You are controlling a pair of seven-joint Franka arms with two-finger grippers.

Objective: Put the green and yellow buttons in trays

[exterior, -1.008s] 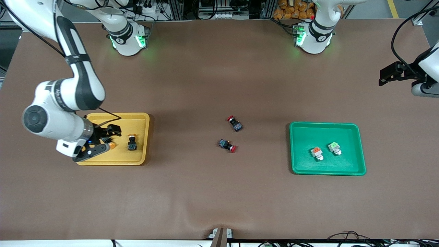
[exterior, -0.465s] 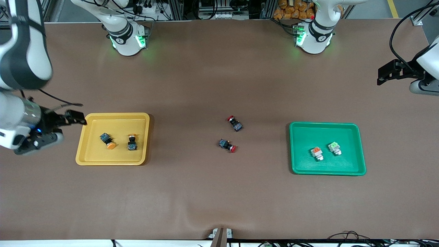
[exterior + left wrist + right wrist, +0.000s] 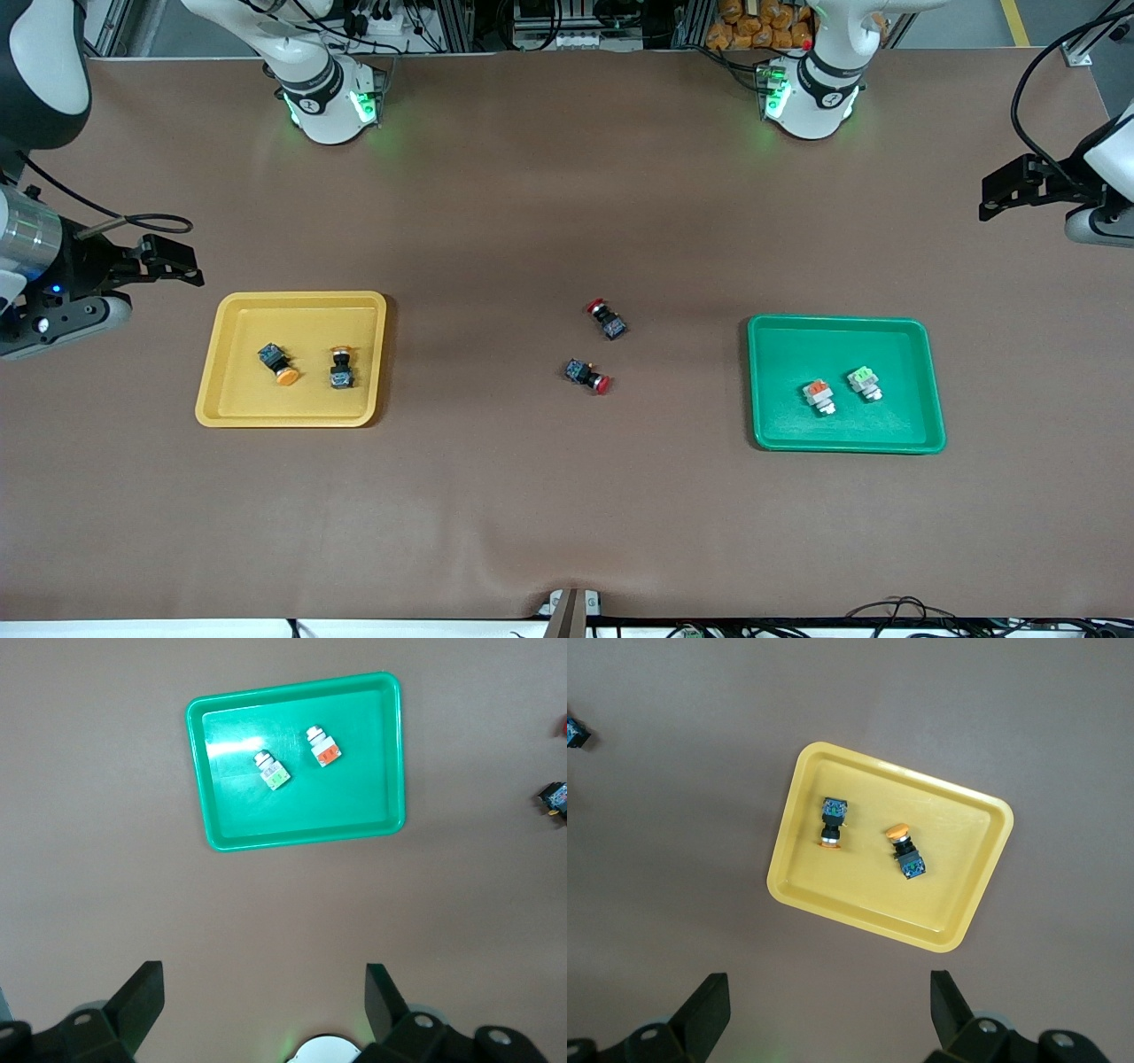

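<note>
Both arms hang high at the ends of the desk [image 3: 567, 514], and every target looks home already: two black switches with yellow-orange caps [image 3: 276, 362] lie side by side in the yellow tray [image 3: 211, 412], and the two pale switches, one orange-topped [image 3: 819, 396] and one green-topped [image 3: 864, 382], sit close together in the green tray [image 3: 930, 439]. The right gripper [image 3: 824, 1014] hovers over bare desk just off the yellow tray at the right arm's end, jaws spread wide and holding nothing; the left gripper [image 3: 266, 1005] waits over the left arm's end, equally wide and empty. So where's the danger? Mid-desk, between the trays, two red-capped switches [image 3: 595, 346] lie loose, and they share the black bodies of the yellow ones. A hasty pick there would drop a wrong colour into a tray. The other risk is a return reach into a finished tray, knocking a settled switch against its neighbour or over the low rim. From above, it's hard to tell whether the yellow caps rest stably or could roll.
</note>
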